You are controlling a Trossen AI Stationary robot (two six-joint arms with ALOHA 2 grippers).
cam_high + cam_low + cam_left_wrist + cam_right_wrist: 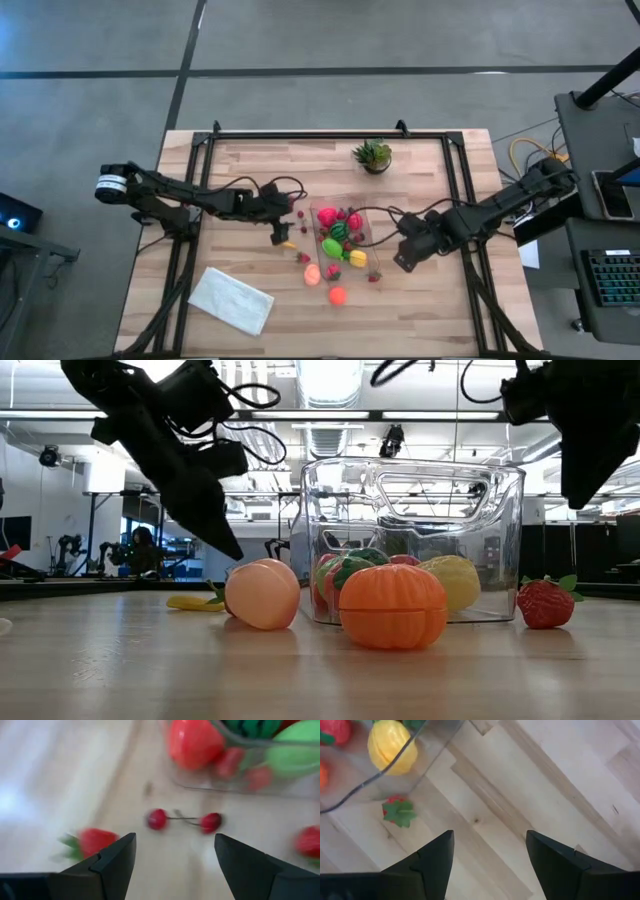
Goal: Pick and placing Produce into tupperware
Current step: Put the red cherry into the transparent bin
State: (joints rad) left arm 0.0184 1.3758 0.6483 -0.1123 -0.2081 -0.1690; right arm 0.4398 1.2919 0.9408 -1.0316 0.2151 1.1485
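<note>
The wooden table (250,170) carries everything, and the clear tupperware (372,232) sits near its middle, already holding several toys: a pink fruit, a striped watermelon, a lime-green piece and a yellow one against the wall nearest the right arm. Loose produce lies outside it on the front side: a peach-coloured fruit (262,593) and an orange pumpkin (392,605), then a strawberry (399,810) just beside the container's corner.

The task looks partly done (more is out than the box could not take).

The left gripper (172,862) hangs low over the table beside the tupperware, fingers apart and empty, with a pair of cherries (183,820) lying straight ahead between them and another strawberry (92,841) off to one side. The right gripper (487,860) is on the opposite side of the container over bare wood, its fingers apart with nothing between them.

The step in hand seems to be the left arm's pick of the cherries: it needs to descend, straddle the thin stem and close gently.
</note>
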